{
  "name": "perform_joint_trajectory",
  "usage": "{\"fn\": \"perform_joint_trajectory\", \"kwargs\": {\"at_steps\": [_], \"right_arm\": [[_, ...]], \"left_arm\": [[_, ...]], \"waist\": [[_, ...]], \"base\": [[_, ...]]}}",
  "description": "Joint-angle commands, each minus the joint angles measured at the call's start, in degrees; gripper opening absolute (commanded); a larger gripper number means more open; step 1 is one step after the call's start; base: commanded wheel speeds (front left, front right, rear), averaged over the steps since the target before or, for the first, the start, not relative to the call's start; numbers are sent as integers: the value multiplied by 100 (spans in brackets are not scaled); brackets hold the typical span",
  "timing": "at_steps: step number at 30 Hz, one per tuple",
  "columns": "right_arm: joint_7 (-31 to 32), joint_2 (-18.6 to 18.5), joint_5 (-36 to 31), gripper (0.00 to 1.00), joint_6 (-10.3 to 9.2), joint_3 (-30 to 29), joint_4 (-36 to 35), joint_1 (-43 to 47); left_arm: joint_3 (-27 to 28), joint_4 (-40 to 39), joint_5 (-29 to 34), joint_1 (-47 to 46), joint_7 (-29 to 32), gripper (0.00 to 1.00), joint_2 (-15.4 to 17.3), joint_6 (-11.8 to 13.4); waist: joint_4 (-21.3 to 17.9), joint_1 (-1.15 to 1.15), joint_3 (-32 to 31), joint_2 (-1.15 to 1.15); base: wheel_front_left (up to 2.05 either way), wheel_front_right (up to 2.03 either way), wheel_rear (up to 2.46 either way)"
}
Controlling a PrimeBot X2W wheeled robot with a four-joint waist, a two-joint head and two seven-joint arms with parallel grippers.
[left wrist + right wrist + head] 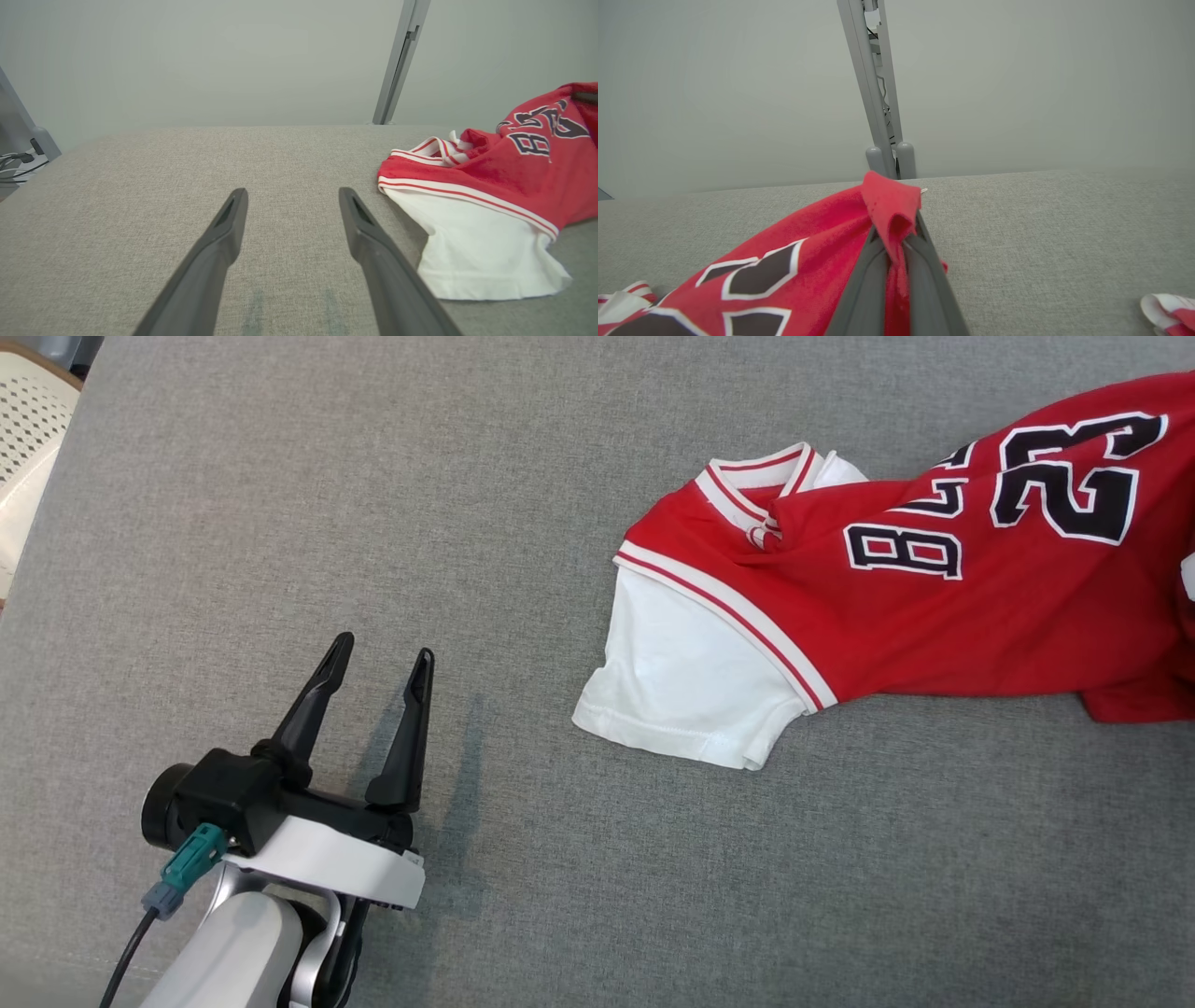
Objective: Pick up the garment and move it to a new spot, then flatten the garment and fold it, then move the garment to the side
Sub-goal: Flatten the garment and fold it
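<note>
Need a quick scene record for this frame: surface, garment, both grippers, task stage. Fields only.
surface: grey fabric surface
garment: red jersey with a white sleeve; crumpled, not flat, toward the robot's right
left gripper: left gripper open, over bare surface, apart from the jersey
right gripper: right gripper shut, a fold of the jersey's red cloth pinched between its fingers
task stage: garment gripped for the pick-up; flattening and folding not yet done

The left end effector [384,646] has two long, black, tapered fingers [313,700] on a black housing [233,793]. A white plate [336,868] joins it to a pale grey forearm [233,952]. A teal connector [191,859] with black cable [126,961] sits at the housing's 8 o'clock. The right end effector [896,235] has dark grey fingers.
</note>
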Motion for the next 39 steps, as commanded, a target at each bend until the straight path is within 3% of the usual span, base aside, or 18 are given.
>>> {"fn": "perform_joint_trajectory", "kwargs": {"at_steps": [1, 9, 13, 18, 28, 39], "right_arm": [[-171, -70, 63, 100, 3, 75, 257, -174], [-1040, -14, 118, 100, 3, 407, 649, -147], [-1586, 115, -61, 100, 3, 516, 381, 184], [-1818, 482, -349, 100, 3, 528, -339, 951], [-1514, 1357, -830, 100, 3, 376, -2094, 3106], [-841, 1598, -857, 100, 3, 254, -3282, 4369]], "left_arm": [[14, 58, 68, -120, -31, 100, -13, -38], [120, 160, 107, -105, -45, 100, -37, -64], [243, 162, 118, 70, -47, 100, 16, -9], [367, 52, 133, 304, -46, 100, 85, 119], [510, -42, 27, 932, -43, 100, 236, 304], [519, -472, -32, 1617, 198, 100, 376, 608]], "waist": [[31, 0, 44, 0], [-171, 0, -98, 0], [-388, 0, -320, 0], [-649, 0, -632, 0], [-1022, 0, -1302, 0], [-1245, 0, -1715, 0]], "base": [[0, 0, 0], [0, 0, 0], [0, 0, 0], [0, 0, 0], [0, 0, 0], [0, 0, 0]]}}
